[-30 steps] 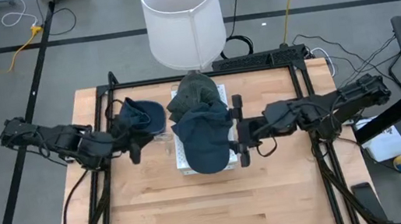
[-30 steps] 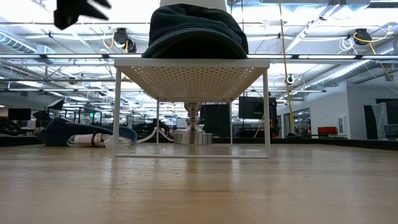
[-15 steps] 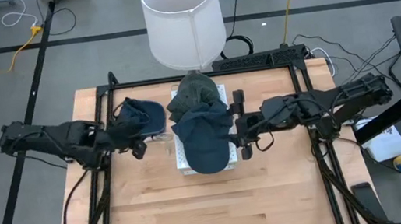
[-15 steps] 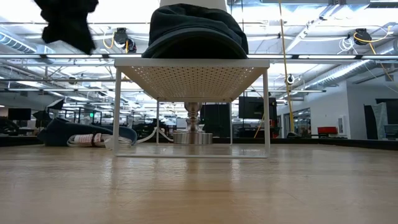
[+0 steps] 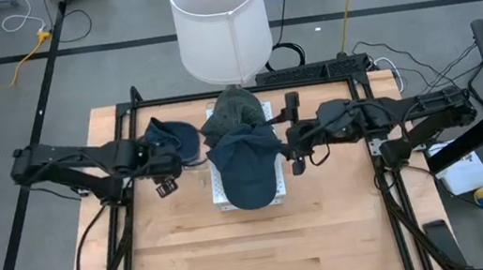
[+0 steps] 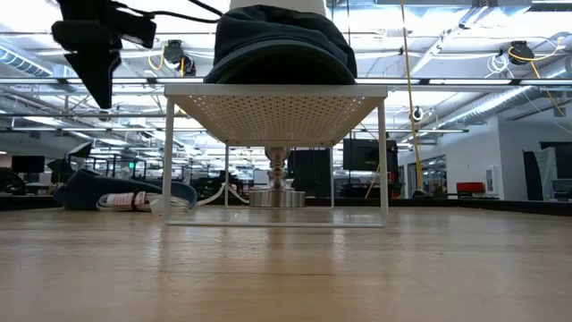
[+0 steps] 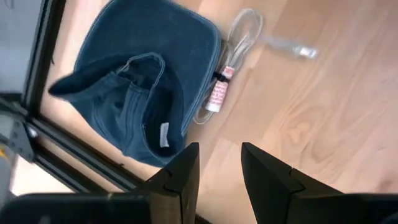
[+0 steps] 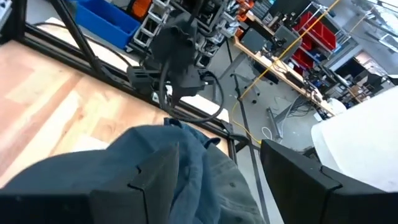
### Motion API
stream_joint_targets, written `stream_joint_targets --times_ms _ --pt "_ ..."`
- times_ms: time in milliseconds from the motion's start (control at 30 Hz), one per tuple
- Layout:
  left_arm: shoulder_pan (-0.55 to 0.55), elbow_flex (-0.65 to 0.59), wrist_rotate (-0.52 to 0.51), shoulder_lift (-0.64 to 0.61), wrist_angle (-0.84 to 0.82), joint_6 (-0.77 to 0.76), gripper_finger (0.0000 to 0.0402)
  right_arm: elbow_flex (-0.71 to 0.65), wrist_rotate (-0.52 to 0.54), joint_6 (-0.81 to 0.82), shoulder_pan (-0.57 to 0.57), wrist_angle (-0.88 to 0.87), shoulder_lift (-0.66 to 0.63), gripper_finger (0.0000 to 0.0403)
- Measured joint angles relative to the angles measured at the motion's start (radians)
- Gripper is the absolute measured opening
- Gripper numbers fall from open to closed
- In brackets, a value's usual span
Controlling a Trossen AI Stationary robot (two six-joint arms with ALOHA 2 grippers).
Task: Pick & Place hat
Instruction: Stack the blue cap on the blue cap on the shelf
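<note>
A blue hat (image 7: 140, 87) lies on the table left of the white rack (image 5: 221, 195), its inside up; it shows too in the high view (image 5: 174, 137) and the low view (image 6: 125, 190). My left gripper (image 7: 214, 174) hangs open above the wood just near of this hat, pointing down (image 5: 165, 182) (image 6: 94, 58). On the rack lie a navy cap (image 5: 248, 164) and a grey-green hat (image 5: 236, 112). My right gripper (image 5: 292, 134) stands open and nearly level at the right side of those two hats, touching nothing (image 8: 217, 183).
A lamp with a white shade (image 5: 219, 20) stands at the far edge behind the rack; its base (image 6: 277, 195) shows under the rack. A thin cable with a label (image 7: 219, 93) lies beside the blue hat. Bare wood (image 5: 257, 246) fills the near half.
My left gripper has tipped from nearly level to pointing down, rolled, and sunk toward the table beside the blue hat. My right gripper has shifted a little toward the far edge along the rack's right side. The hats have not moved.
</note>
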Motion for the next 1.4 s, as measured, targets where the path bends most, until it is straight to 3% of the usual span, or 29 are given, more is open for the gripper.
stream_joint_targets --times_ms 233,500,900,1267,1400 --pt "-0.004 -0.076 -0.006 0.041 0.045 0.095 0.0124 0.0 -0.052 -0.027 -0.007 -0.022 0.0 0.0222" --pt "-0.066 -0.203 -0.24 0.02 0.137 0.123 0.0124 0.0 -0.053 -0.051 -0.007 -0.022 0.0 0.0222" --pt "-0.104 -0.211 -0.183 0.027 0.184 0.177 0.0124 0.0 -0.051 -0.058 -0.02 -0.021 0.0 0.0222" --pt "-0.141 -0.197 -0.262 0.205 0.177 0.108 0.0124 0.0 -0.05 -0.104 -0.02 -0.021 0.001 0.0222" --pt "-0.137 -0.193 -0.293 0.268 0.214 -0.038 0.0124 0.0 -0.05 -0.112 -0.02 -0.021 0.001 0.0222"
